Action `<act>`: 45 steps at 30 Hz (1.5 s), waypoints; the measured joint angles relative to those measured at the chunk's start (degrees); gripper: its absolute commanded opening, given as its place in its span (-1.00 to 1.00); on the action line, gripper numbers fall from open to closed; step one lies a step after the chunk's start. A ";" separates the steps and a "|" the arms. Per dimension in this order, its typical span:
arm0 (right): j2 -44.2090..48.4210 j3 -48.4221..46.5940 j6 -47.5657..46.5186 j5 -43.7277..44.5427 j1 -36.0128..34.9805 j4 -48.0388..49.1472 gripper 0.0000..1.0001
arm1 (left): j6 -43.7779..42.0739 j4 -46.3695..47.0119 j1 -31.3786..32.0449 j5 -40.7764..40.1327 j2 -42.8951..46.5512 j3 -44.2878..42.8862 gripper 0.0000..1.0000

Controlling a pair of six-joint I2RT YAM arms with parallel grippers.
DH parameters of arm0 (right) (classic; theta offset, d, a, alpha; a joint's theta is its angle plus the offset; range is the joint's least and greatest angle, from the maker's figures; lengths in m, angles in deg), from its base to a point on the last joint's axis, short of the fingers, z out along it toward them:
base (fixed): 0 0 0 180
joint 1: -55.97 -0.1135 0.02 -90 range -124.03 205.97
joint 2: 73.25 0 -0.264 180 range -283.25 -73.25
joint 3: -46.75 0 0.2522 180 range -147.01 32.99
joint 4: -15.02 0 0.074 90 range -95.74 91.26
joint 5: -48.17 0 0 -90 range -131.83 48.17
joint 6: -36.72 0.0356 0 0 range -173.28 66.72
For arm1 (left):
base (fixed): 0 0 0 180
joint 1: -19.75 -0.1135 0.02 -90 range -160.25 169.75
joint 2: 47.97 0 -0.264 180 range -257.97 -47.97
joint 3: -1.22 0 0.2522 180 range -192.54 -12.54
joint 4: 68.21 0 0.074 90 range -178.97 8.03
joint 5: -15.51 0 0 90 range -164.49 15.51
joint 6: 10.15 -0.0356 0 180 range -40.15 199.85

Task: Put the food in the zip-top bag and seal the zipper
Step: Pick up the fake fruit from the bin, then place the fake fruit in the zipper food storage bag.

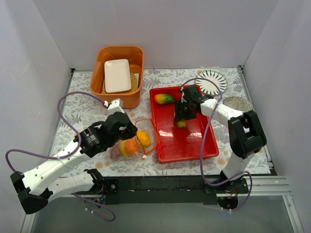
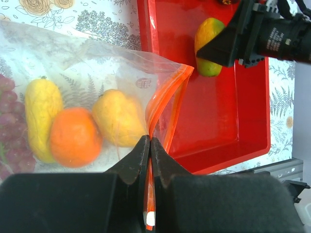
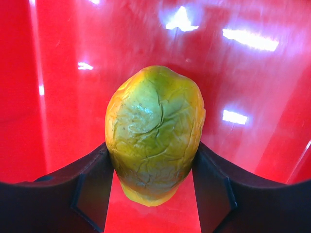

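Observation:
The clear zip-top bag (image 1: 127, 145) lies left of the red tray (image 1: 194, 148). In the left wrist view the bag (image 2: 87, 68) holds an orange (image 2: 74, 137), two yellow pieces (image 2: 118, 118) and a dark red grape bunch (image 2: 9, 121). My left gripper (image 2: 149, 141) is shut on the orange-red zipper (image 2: 167, 97) near its white end, and the mouth gapes beyond the jaws. My right gripper (image 3: 154, 167) is shut on a green-yellow mango (image 3: 154, 131) just above the tray floor; it also shows from above (image 1: 181, 124). A second mango (image 1: 164, 99) lies at the tray's far left corner.
An orange bin (image 1: 104, 58) with a white plate (image 1: 117, 75) stands at the back left. A striped plate (image 1: 212, 81) and a grey disc (image 1: 237, 103) sit at the back right. The tray's left rim (image 2: 146, 43) is close to the bag's mouth.

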 measured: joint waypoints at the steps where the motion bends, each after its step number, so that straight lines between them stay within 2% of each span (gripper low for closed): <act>1: 1.38 1.03 0.33 -0.37 0.00 0.02 -0.32 | 0.02 0.09 0.00 0.04 0.00 -0.02 -1.00; 14: 21.62 12.11 5.73 -9.68 0.00 2.75 -0.32 | -0.15 0.94 0.00 1.38 -1.84 -0.28 -1.00; 22: 29.68 16.46 8.92 -12.09 0.00 3.10 -0.32 | -0.15 1.27 0.00 1.84 -2.32 -0.28 -1.00; 33: 32.52 18.12 13.25 -15.21 -2.89 4.61 -0.29 | -0.09 1.68 0.00 2.08 -2.45 -0.28 -1.00; 45: 33.97 19.10 18.71 -17.09 -16.24 9.01 -0.24 | -0.37 2.49 0.00 2.38 -4.02 -0.28 -1.00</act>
